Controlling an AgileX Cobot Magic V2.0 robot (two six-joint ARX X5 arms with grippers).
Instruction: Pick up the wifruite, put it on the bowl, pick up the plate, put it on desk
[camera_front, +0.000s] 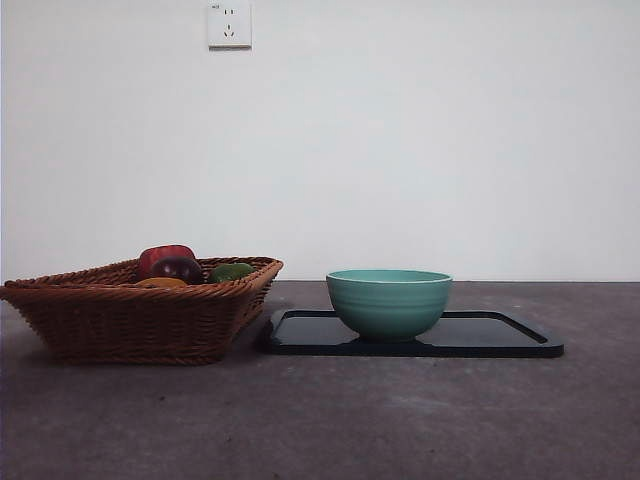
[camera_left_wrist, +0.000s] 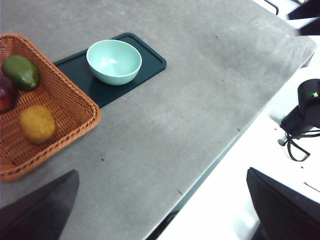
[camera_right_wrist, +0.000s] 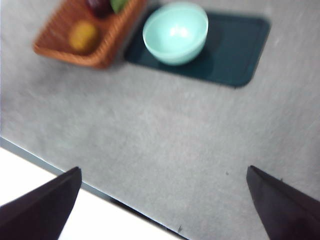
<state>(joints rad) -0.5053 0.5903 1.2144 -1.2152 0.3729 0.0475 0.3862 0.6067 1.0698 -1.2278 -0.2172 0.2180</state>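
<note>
I count one wicker basket (camera_front: 140, 310), four fruits in it, one bowl (camera_front: 389, 302), one dark tray (camera_front: 500, 338) and one desk (camera_front: 320, 420) under all of it. The fruits are the wifruite (camera_left_wrist: 37, 123), a red fruit, a dark purplish-red fruit (camera_left_wrist: 6, 94) and a green fruit (camera_left_wrist: 21, 71); in the front view the wifruite (camera_front: 160, 283) shows only as an orange sliver above the basket rim.

My left gripper (camera_left_wrist: 160, 210) hangs high above the desk's near edge, its two black jaws spread wide with nothing between them. The wifruite lies well apart from it, inside the basket. My right gripper (camera_right_wrist: 160, 210) is likewise wide open and empty above bare desk, well away from the wifruite (camera_right_wrist: 82, 35), which looks blurred there.

The wifruite is round, dull orange-brown and finely speckled. The basket is woven brown wicker with sloping sides. The bowl is deep, round, mint-green and glazed, with faint ridges outside; it stands empty on the flat, glossy, round-cornered tray, just beside the basket. The tray may be black or very dark green; I cannot tell which. The desk is matte, mottled grey.
</note>
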